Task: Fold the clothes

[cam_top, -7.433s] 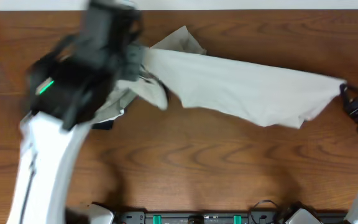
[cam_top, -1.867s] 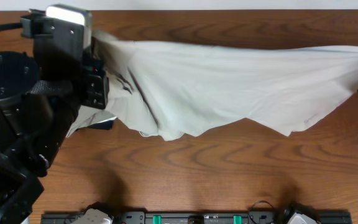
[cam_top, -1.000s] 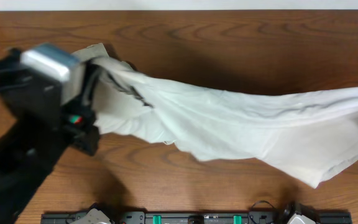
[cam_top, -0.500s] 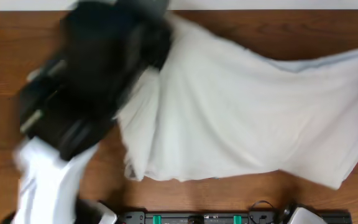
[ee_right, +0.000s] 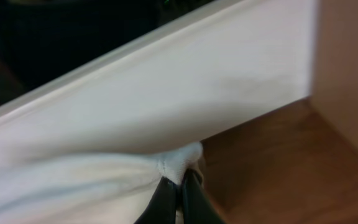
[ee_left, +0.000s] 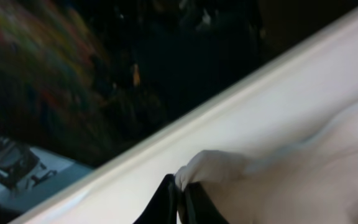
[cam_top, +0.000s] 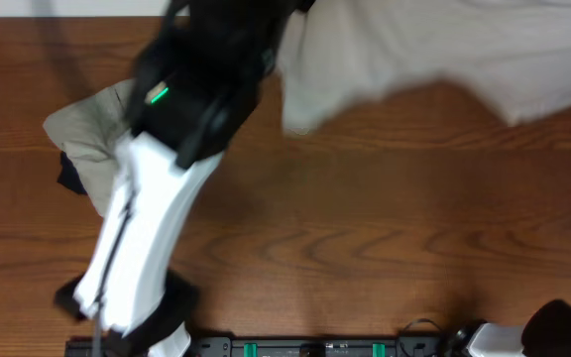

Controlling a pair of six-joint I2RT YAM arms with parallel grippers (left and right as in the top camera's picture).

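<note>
The large cream-white garment of the clothes [cam_top: 424, 50] hangs spread along the table's far edge, lifted off the wood. In the left wrist view my left gripper [ee_left: 180, 202] is shut on a bunched corner of this fabric [ee_left: 211, 168]. My right gripper [ee_right: 180, 196] is likewise shut on a pinched white corner [ee_right: 180, 160]. In the overhead view the left arm [cam_top: 147, 228] reaches from the near edge up to the cloth's left end; the right gripper is out of that view. A khaki-tan garment [cam_top: 92, 129] lies crumpled at the left on the table.
A dark piece of fabric [cam_top: 67, 174] peeks out beside the khaki garment. Bare brown wooden table [cam_top: 365, 218] stretches across the middle and right. A black rail with green parts [cam_top: 305, 347] runs along the near edge.
The white garment has swung from covering the table's middle up to the far edge. My left arm moved farther and right with it, which uncovered the khaki garment at left.
</note>
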